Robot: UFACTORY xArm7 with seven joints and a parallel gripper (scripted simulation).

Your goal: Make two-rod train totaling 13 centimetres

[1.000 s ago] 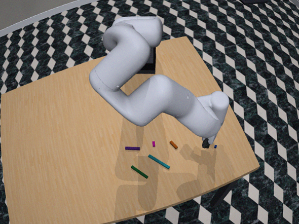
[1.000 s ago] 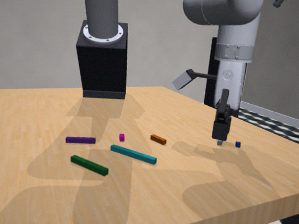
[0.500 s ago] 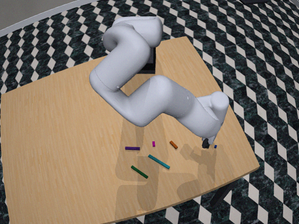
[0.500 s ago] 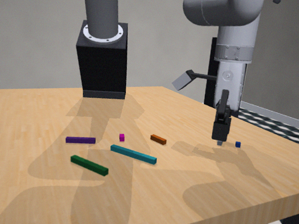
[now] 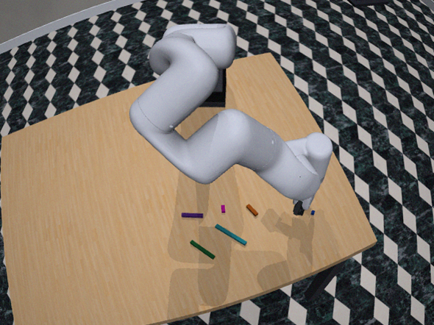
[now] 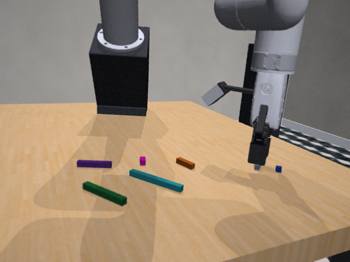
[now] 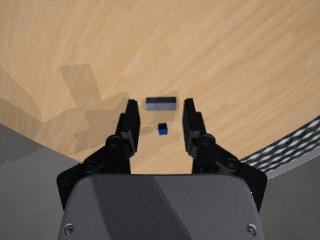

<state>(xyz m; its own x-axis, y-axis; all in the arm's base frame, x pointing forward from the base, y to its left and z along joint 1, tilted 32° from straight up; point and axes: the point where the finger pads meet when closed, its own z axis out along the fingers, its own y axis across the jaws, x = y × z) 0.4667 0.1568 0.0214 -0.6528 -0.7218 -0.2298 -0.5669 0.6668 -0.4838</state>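
Two hazards: my gripper point(image 6: 257, 162) hangs part-open and empty, low over the grey rod point(image 7: 162, 103) (near the table's edge). A skewed closure could spin it or knock the neighbouring blue rod point(image 6: 278, 168).

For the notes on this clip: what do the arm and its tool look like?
The arm has smooth, rounded white-grey links on a black box pedestal with a white bolted flange. The tool is black with two dark fingers; its body shows grey with corner screws. No cables or markings visible.
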